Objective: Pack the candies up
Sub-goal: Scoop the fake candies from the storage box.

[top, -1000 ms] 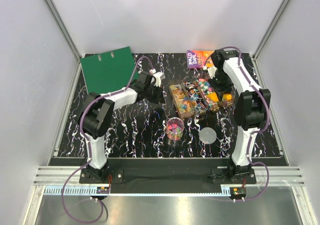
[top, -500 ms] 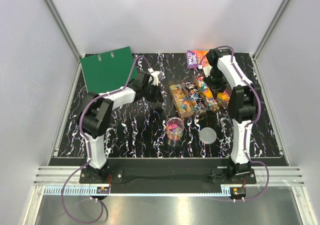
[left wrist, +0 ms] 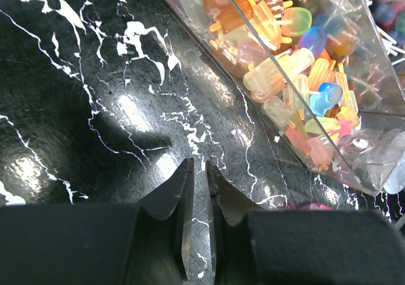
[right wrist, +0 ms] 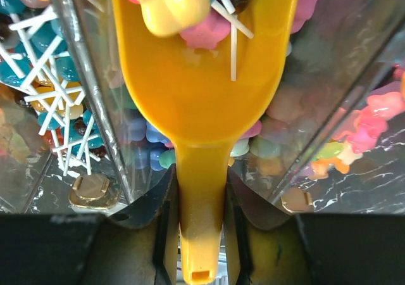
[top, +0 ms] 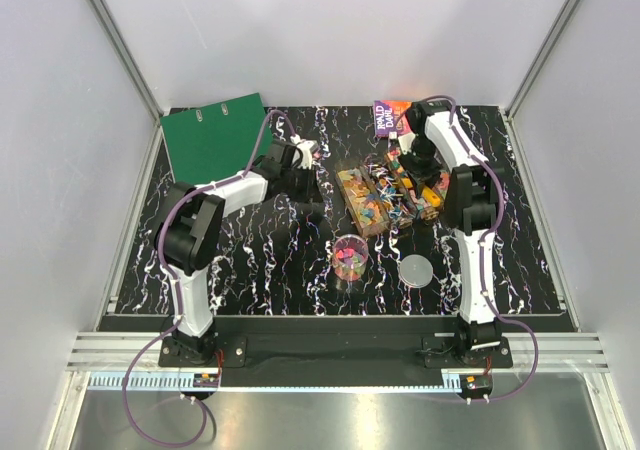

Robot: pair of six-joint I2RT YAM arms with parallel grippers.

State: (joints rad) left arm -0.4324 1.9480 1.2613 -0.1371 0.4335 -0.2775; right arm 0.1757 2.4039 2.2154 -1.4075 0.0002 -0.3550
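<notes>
Holding yellow scoop (right wrist: 202,95) by its handle in right claw (right wrist: 199,199), jaws tight on it. Digging bowl into clear bin (right wrist: 95,98). Carrying only a few candies (right wrist: 171,6), yellow and pink, plus loose sticks. Noted far more heaped in the bins, some already in clear cup (top: 349,255) in front. Noted left claw (left wrist: 197,168) nearly closed, empty, low over tabletop (left wrist: 82,126) just beside the bin.

Judged mid-scoop. Push deeper, tip bowl back before lifting, keep level toward the cup, and avoid snagging sticks on the bin wall.
</notes>
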